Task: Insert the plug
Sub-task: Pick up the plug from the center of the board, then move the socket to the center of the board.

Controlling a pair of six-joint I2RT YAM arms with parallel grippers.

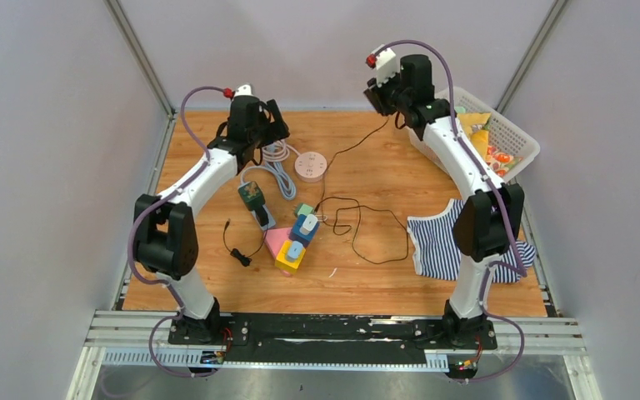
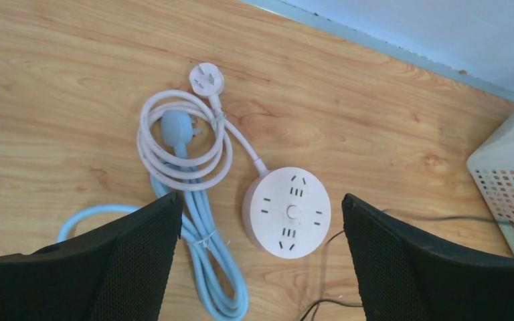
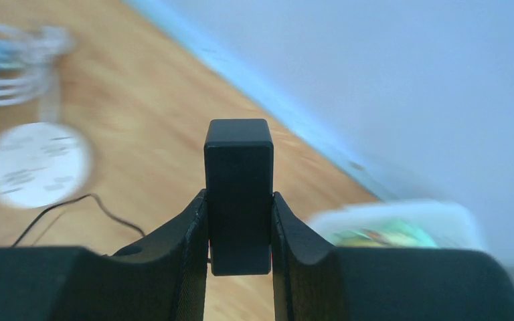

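A round white power socket (image 1: 310, 166) lies on the wooden table at the back centre. In the left wrist view the socket (image 2: 286, 212) sits just below and between the fingers. My left gripper (image 1: 254, 125) (image 2: 261, 198) is open and empty, hovering above it. My right gripper (image 1: 387, 92) (image 3: 239, 194) is raised at the back right and is shut on a black plug (image 3: 238, 187). A thin black cord (image 1: 358, 225) trails from it across the table. The socket shows blurred at the left of the right wrist view (image 3: 35, 164).
The socket's coiled white cable (image 2: 181, 144) and a pale blue cable (image 2: 197, 261) lie left of it. A white basket (image 1: 500, 133) stands at the back right. A striped cloth (image 1: 442, 237), toy blocks (image 1: 296, 242) and a green device (image 1: 252, 197) lie nearer.
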